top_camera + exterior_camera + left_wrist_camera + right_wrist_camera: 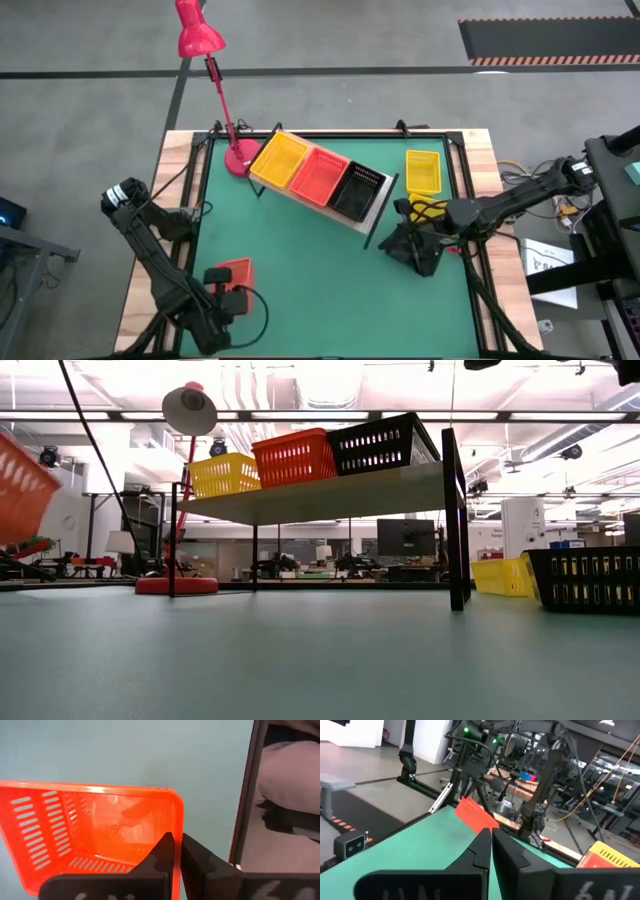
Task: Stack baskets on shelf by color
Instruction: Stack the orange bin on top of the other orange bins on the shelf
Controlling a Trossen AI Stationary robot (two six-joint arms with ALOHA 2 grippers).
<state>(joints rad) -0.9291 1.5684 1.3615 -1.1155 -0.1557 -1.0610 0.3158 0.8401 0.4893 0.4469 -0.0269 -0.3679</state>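
Note:
The shelf [381, 208] stands askew at the far middle of the mat, carrying a yellow [280, 158], a red-orange [319, 175] and a black basket [358, 190] side by side. My left gripper [177, 851], near the left front, is shut on another red-orange basket [232, 272], which appears lifted and tilted in the low view [20, 485]. Right of the shelf a yellow basket [423, 170] and a black basket [585, 578] rest on the mat by their bases; a second yellow one [428, 208] is partly hidden by my right arm. My right gripper [491, 842] hovers there, shut and empty. My left gripper pinches one wall of the red-orange basket near a corner [175, 827], one finger inside the basket and one outside. The fingers reach over the rim. The basket is lifted clear of the mat and tilted, its open side facing the wrist camera.
A red desk lamp [215, 75] stands on its base [240, 158] at the shelf's far left end, its arm reaching beyond the table. The black frame rail [247, 795] runs along the mat's edge. Open green mat [300, 270] lies in front of the shelf.

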